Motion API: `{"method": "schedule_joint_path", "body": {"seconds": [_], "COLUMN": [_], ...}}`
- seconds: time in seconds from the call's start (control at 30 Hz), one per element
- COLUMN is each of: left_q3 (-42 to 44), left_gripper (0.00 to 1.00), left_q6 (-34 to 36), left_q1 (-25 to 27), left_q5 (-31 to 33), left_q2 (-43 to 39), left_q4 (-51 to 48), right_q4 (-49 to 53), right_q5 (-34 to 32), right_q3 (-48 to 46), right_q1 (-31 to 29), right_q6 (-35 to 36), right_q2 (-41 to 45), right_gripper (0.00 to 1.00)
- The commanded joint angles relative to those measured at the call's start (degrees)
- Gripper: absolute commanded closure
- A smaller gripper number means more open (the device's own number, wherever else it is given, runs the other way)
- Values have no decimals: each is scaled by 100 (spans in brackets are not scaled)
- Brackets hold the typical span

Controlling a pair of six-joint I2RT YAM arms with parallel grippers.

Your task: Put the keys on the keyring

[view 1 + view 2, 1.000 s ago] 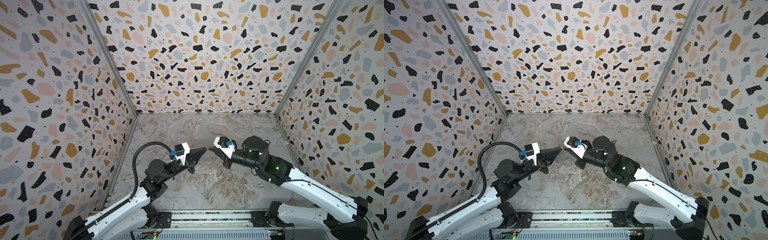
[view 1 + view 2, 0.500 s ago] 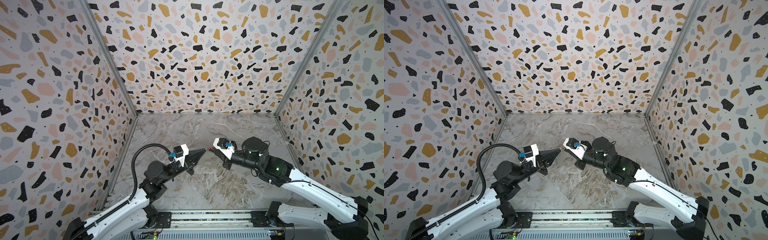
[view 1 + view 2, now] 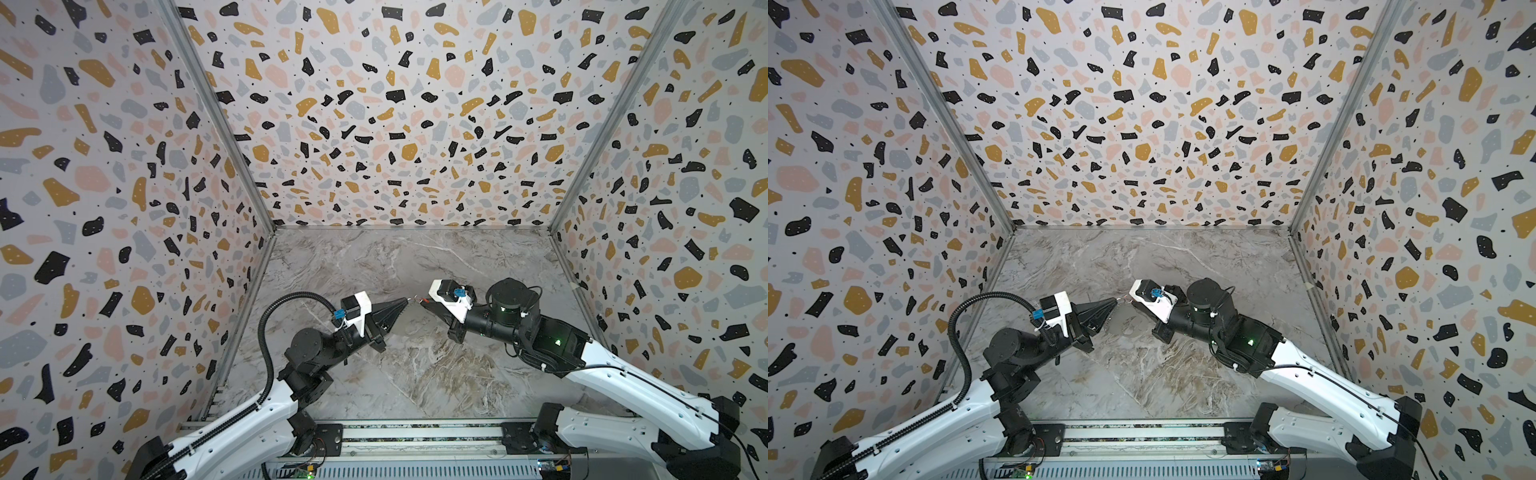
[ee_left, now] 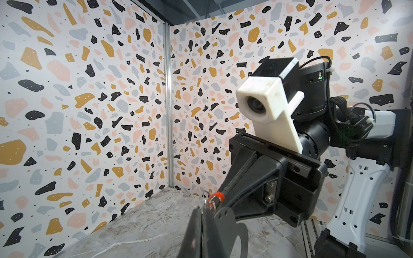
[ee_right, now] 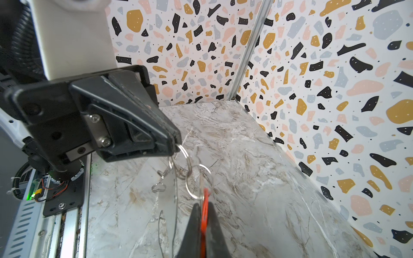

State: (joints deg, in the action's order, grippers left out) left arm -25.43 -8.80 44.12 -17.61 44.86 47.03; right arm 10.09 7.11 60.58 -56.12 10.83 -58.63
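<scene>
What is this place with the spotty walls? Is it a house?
Probably not; it looks like a robot test booth. Speckled panels wall in a marble-look tabletop, and a left arm and right arm stand on a metal rail.

I have both arms reaching in from six o'clock, elbows bent low. My left hand (image 3: 405,301) points toward two o'clock and my right hand (image 3: 421,302) toward ten. Both have their jaws closed, tips nearly meeting at centre, raised off the surface (image 3: 415,374).
</scene>
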Motion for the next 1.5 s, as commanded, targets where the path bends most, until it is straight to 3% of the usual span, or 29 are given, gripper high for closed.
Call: {"method": "schedule_joint_path", "body": {"seconds": [0.0, 0.13, 0.5, 1.03, 1.3, 1.47], "left_q3": [31, -43, -193, -119, -356, -808], "left_gripper": [100, 100, 100, 100, 80, 73], "left_q6": [-74, -104, -6, 110, 446, 879], "left_q1": [18, 18, 18, 18, 9, 7], "left_q5": [31, -68, -263, -83, 3, -101], "left_q2": [12, 151, 256, 218, 60, 40], "left_q4": [700, 753, 352, 146, -537, -1361], "right_q4": [18, 3, -26, 630, 805, 828], "right_q5": [128, 370, -344, -711, -695, -639], "right_q3": [-85, -151, 71, 736, 892, 858], "right_q1": [-6, -80, -104, -113, -114, -111], "right_q6": [-115, -107, -171, 90, 196, 243], "right_q2": [168, 136, 260, 168, 150, 198], "right_gripper": [100, 100, 100, 100, 100, 100]}}
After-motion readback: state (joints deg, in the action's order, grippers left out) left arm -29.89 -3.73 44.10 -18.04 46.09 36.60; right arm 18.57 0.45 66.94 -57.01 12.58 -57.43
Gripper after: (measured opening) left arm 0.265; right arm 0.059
